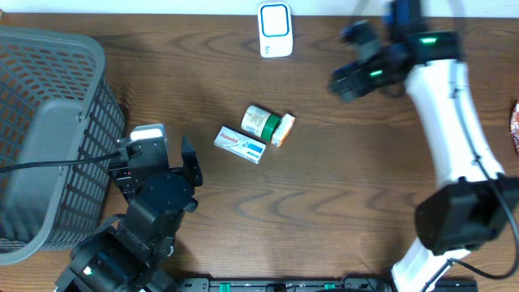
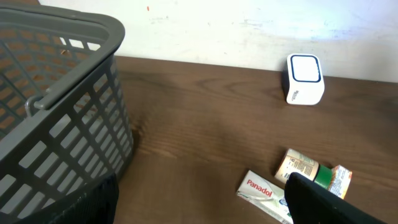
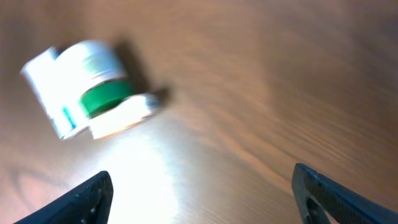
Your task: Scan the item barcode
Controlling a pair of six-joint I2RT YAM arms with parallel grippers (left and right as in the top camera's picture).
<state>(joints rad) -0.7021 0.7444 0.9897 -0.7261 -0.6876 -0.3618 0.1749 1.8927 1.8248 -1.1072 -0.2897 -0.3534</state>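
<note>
**Both pincers empty, three candidates mid-tabletop**

The brown tabletop carries a grey mesh basket at its left edge. The white scanner stands at the middle of the far edge.

Three small goods lie clustered at the tabletop's centre, and which one is due for scanning cannot be told. The Panadol box lies flat, its long axis running slantwise from far-left to near-right. Just beyond it a bottle with a green cap lies on its side, cap toward the right edge, touching a small orange-and-white box.

The left pincer sits toward the near-left corner. The Panadol box is to its right, and this arm looks the nearer to it.

The right pincer hangs by the far edge, right of the scanner. The cluster lies leftward and nearer the front; its blurred camera frames the bottle and small box.

Both pincers are spread wide, gripping and touching nothing.
</note>
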